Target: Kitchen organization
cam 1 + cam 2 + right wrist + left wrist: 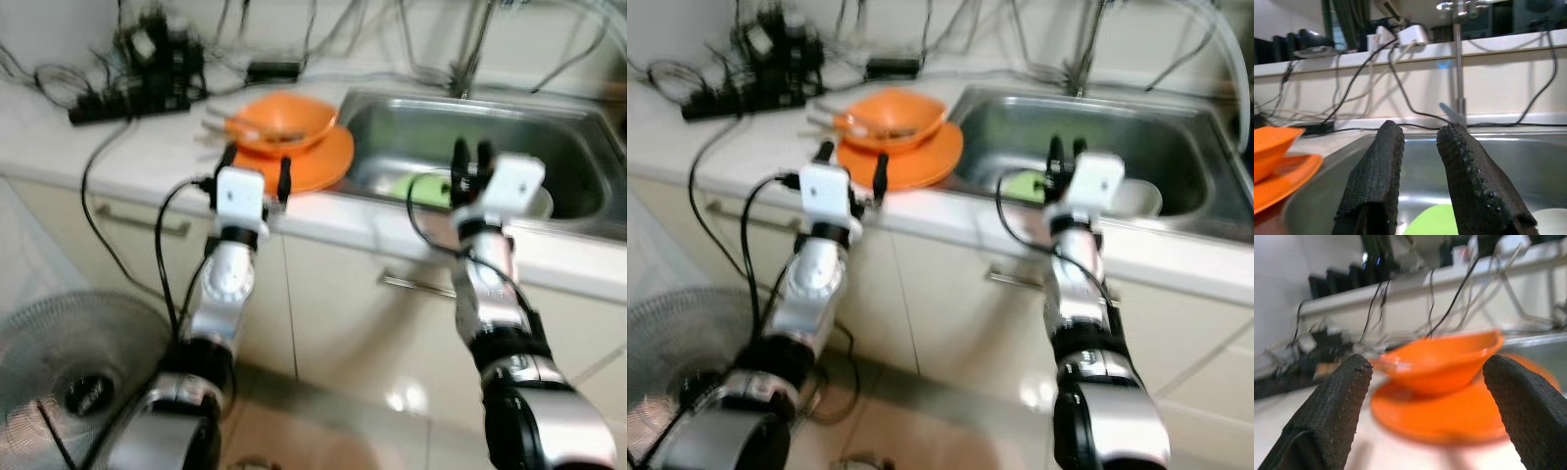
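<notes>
Orange bowl: bright orange, shallow and wide, sitting on the plate; pale chopsticks lie across its rim on the side towards the cables.
Orange plate: same orange, flat and broad, on the tabletop right at the sink's edge.
Left gripper: raised just in front of the plate, fingers spread wide apart, bowl framed between them, nothing held.
Sink: steel basin beside the plate, with a green item and a whitish bowl inside.
Right gripper: over the sink's front rim, fingers nearly together with a narrow gap, empty.
Cables and power strip: black tangle at the tabletop's back.
Fan: grey, on the floor by the cabinets.
</notes>
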### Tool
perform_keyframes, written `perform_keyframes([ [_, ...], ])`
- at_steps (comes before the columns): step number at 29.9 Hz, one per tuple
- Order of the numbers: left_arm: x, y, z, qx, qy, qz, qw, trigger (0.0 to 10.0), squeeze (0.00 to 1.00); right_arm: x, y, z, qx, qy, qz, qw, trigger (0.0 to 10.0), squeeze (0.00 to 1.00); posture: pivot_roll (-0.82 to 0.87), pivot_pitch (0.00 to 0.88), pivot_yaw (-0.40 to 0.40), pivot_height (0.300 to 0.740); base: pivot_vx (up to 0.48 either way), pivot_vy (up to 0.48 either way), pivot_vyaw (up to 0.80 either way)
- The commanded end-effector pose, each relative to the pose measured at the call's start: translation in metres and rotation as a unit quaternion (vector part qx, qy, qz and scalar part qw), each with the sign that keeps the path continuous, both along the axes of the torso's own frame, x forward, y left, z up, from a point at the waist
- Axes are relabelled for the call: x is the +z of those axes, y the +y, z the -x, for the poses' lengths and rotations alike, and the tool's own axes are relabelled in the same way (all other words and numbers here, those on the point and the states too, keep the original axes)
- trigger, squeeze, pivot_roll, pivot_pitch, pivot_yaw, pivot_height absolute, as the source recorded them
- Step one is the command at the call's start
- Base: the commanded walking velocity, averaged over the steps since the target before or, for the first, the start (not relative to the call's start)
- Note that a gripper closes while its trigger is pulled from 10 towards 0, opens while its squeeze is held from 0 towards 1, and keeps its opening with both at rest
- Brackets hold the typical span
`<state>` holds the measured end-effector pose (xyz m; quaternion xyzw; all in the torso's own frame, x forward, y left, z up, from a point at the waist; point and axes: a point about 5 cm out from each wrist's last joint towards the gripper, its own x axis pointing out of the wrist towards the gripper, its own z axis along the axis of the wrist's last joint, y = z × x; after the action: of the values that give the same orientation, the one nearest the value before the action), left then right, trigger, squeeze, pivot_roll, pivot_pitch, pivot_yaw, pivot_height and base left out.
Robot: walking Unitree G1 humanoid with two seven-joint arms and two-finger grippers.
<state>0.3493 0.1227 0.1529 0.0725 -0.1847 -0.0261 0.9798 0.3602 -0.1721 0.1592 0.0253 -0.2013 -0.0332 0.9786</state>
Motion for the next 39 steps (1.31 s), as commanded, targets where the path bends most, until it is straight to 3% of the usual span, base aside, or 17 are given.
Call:
perform_keyframes([
  [1,0.000,0.003,0.003,0.016,-0.002,0.004,1.000,10.0,0.00,0.001,0.000,0.004,0.001,-0.012,0.000,1.000,10.0,0.00,0.08,0.043,0.023,0.740,0.000,0.000,0.00],
  [8,-0.023,0.011,0.014,0.040,0.024,0.013,0.999,10.0,0.00,-0.016,-0.004,0.020,-0.016,-0.015,0.008,1.000,10.0,0.00,0.08,0.043,0.022,0.740,0.000,0.000,0.00],
  [15,-0.024,0.016,0.020,0.056,0.024,0.018,0.998,10.0,0.00,-0.016,-0.003,0.028,-0.022,-0.027,0.010,0.999,10.0,0.00,0.07,0.043,0.025,0.740,0.000,0.000,0.00],
  [17,-0.026,0.014,0.021,0.052,0.025,0.016,0.998,10.0,0.00,-0.021,0.001,0.032,-0.012,-0.025,0.030,0.999,10.0,0.00,0.07,0.040,0.027,0.740,0.000,0.000,0.00],
  [39,-0.037,0.009,0.025,0.046,0.051,0.023,0.997,10.0,0.00,-0.037,0.005,0.036,-0.020,0.017,0.032,0.999,10.0,0.00,0.07,0.063,0.032,0.740,0.000,0.000,-0.07],
])
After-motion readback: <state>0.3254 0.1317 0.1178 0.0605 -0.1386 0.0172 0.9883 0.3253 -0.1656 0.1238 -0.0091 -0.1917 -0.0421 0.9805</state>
